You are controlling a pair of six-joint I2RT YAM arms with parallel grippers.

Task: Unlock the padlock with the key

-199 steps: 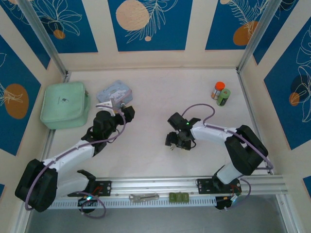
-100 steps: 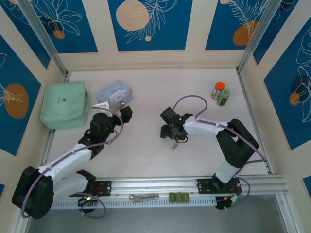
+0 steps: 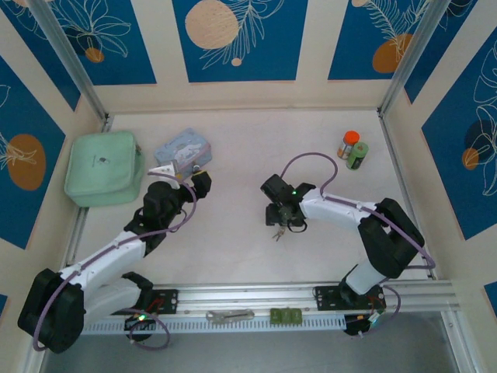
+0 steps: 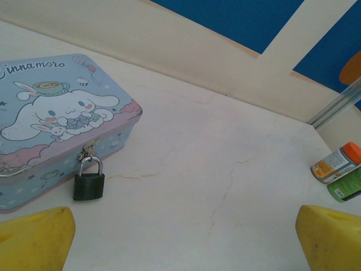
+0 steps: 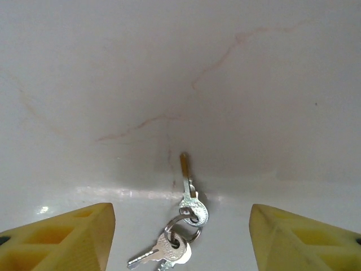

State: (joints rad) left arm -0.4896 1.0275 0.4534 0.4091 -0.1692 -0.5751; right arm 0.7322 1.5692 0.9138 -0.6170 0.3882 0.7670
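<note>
Hovering low over the middle of the table (image 3: 233, 252), the right gripper (image 5: 180, 228) has its yellow fingers (image 5: 62, 240) spread wide. The key (image 5: 186, 195) lies flat between them, touched by neither. It sits on a ring with at least one other key, blade pointing to the far side. Seen from above, the key (image 3: 276, 232) is just on the near side of that gripper (image 3: 281, 216).

Far left: the left gripper (image 4: 180, 237) is also spread and empty. It faces the padlock (image 4: 88, 185), which hangs shut from the hasp of the blue tin (image 4: 51, 113).

Risks, as I judge them:
- The key is thin and flat on a slick top, so closing fingers may skid it away or catch the ring rather than the bow.
- A grip on the ring would leave the blade dangling, useless at the keyhole.
- The spare key could get in the way.
- The padlock hangs loose and, unsteadied, would likely swing off a pushed key.
</note>
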